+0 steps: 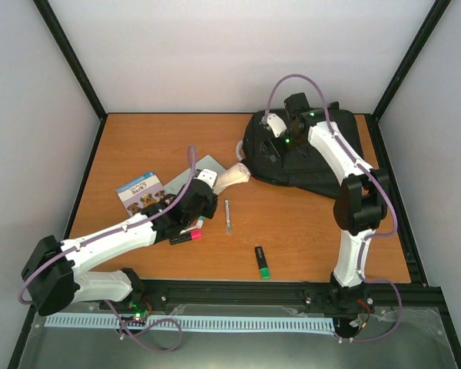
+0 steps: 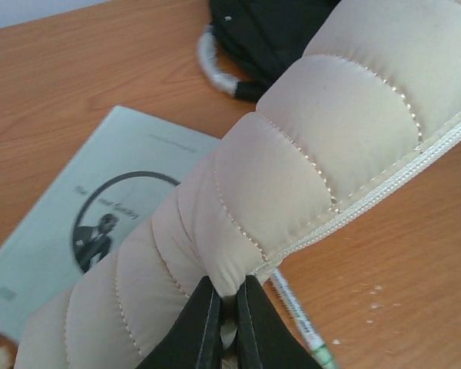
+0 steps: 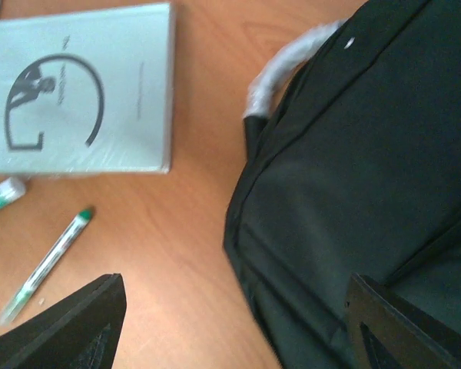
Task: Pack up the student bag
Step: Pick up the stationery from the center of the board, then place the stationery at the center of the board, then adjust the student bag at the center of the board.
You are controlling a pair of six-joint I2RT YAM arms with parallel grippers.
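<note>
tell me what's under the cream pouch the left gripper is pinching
Below the cream pouch lie a pale green book and a green-tipped pen on the table. The pouch hides part of the book and the pen's far end.

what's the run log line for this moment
left gripper: shut on pencil pouch | right gripper: open above student bag | pencil pouch: outside student bag

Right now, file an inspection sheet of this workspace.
Surface: wooden table, bare wood between items.
Job's things: student bag lying at far right; cream pencil pouch outside it.
Clutter: grey book, dog book, pen, pink marker, black-green marker.
Grippers: left gripper shut on pencil pouch; right gripper open over the bag's edge.
Cables: purple cable looped along each arm.
Surroundings: white walls, black frame posts.
</note>
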